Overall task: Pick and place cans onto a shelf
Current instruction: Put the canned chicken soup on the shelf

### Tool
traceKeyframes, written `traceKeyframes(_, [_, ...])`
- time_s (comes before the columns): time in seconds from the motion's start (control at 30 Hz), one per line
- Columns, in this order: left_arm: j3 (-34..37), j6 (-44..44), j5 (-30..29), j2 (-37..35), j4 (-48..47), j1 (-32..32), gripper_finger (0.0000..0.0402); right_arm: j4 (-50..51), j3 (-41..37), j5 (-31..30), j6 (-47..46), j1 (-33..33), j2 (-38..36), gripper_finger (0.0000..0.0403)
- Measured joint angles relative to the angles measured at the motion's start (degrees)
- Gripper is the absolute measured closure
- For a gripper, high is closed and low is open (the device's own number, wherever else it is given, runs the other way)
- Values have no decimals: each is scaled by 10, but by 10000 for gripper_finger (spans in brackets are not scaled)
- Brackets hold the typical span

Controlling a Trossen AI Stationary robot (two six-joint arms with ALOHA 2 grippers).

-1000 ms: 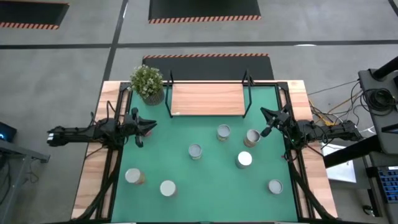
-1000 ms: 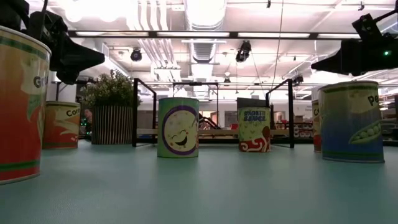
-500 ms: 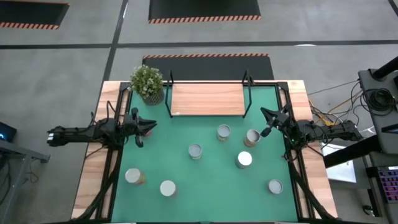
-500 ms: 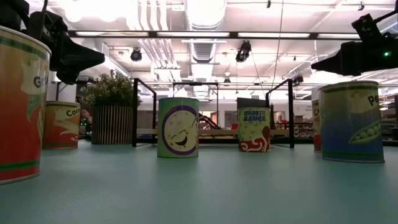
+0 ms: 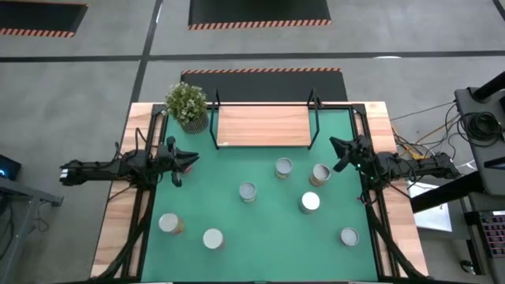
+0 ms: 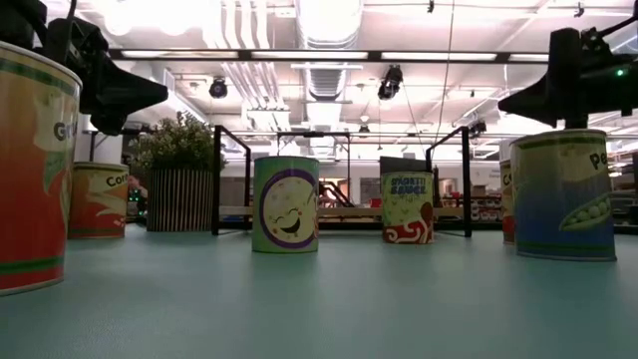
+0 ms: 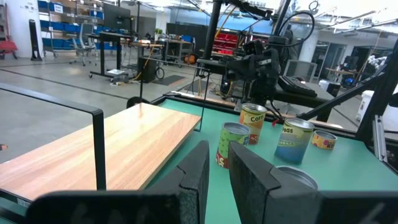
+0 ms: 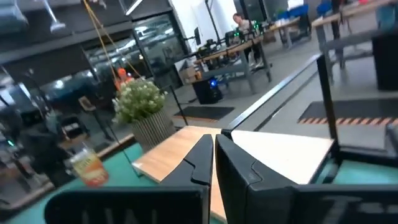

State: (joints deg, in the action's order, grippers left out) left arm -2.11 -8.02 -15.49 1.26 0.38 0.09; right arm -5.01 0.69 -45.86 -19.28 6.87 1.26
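Note:
Several cans stand upright on the green mat (image 5: 237, 252): two (image 5: 284, 167) (image 5: 319, 174) near the shelf, two (image 5: 248, 192) (image 5: 310, 203) mid-mat, and others (image 5: 169, 224) (image 5: 213, 238) (image 5: 349, 236) toward the near edge. The wooden shelf (image 5: 263, 125) with black end posts stands at the far edge with nothing on its board. My left gripper (image 5: 189, 159) (image 7: 217, 158) hovers level at the mat's left side, fingers all but together, holding nothing. My right gripper (image 5: 336, 147) (image 8: 212, 146) hovers level at the right side, shut on nothing, just right of the can (image 5: 319, 174).
A potted plant (image 5: 188, 104) stands at the far left corner beside the shelf's left post. Black arm frames run along both wooden side strips (image 5: 118, 229). Bare mat lies between the can groups and in front of the shelf.
My right gripper has rolled about its own pointing line while staying in place; its fingers stay shut. The cans and my left arm have kept still.

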Motion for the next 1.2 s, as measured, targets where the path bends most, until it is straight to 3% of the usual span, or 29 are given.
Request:
traceKeyframes(0.1, [0,-4,0,0,1,0,359,-5,0,45,-9,0,0,394])
traceKeyframes(0.27, [0,-170,-2,0,54,0,359,-37,0,151,30,0,0,394])
traceKeyframes(0.37, [0,-193,-7,0,108,0,359,-58,0,193,39,0,0,394])
traceKeyframes(0.8, [0,-170,15,18,316,-3,359,-97,0,235,102,0,8,394])
traceKeyframes(1.0, [-1,-168,31,113,446,-14,359,-102,52,234,194,0,24,394])
traceKeyframes(1.2, [-66,-175,47,214,441,-16,359,-98,104,236,258,0,52,394])
